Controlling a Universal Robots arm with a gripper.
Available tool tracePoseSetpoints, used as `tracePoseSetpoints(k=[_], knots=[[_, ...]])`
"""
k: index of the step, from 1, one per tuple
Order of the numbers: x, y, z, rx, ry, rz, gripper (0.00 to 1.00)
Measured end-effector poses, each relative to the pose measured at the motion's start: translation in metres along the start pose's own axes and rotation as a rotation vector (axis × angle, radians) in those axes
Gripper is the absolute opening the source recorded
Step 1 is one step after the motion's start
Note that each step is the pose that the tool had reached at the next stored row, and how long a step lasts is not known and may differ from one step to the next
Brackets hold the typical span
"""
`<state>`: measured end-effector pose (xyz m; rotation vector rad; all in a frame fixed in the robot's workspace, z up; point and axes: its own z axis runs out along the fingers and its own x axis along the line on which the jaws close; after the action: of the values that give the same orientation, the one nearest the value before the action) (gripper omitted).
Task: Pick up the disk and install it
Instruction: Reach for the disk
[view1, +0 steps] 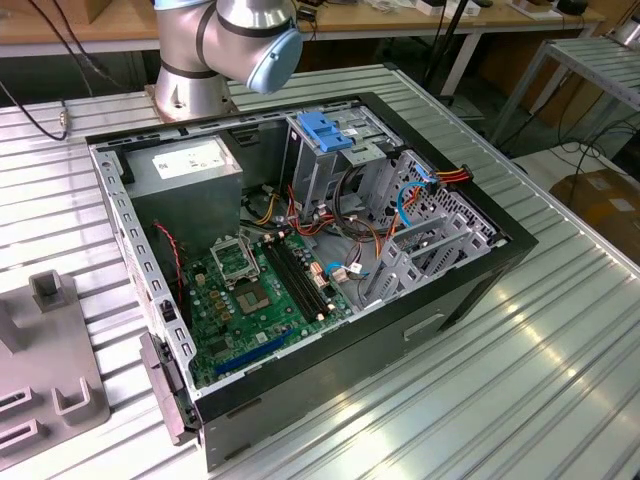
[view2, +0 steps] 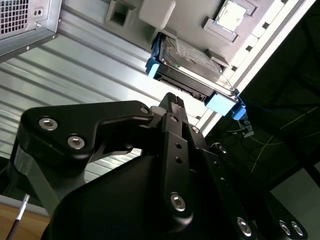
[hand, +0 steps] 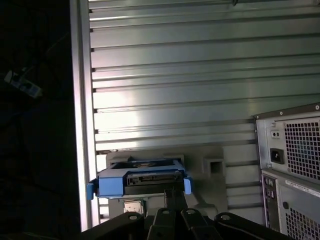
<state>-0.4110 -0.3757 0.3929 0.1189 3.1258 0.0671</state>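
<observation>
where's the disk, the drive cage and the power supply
disk (view2: 192, 57): second wrist view, on its top face
drive cage (view1: 325, 131): exterior view, on its blue plastic top
power supply (view1: 186, 167): exterior view, on its grey top face

There's the silver-grey disk (view2: 194, 56) with its bright blue edges, a matt black gripper (view2: 172, 100), a green motherboard (view1: 250, 290) inside the black case (view1: 330, 390), and stripy ribbed silver table (view1: 520, 400) underneath.

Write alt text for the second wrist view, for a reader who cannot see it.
The black gripper points at the disk, a silver drive with blue rails resting on a grey fixture on the ribbed metal table. A corner of the computer case sits nearby.
</observation>
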Motion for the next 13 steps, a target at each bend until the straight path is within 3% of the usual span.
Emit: tracePoseSetpoints(k=[4,13], knots=[[0.0222,-0.0017,-0.0003,-0.0001,-0.0001,0.000,0.10],[0.0489,-0.0037,-0.0008,0.0000,0.0001,0.000,0.10]])
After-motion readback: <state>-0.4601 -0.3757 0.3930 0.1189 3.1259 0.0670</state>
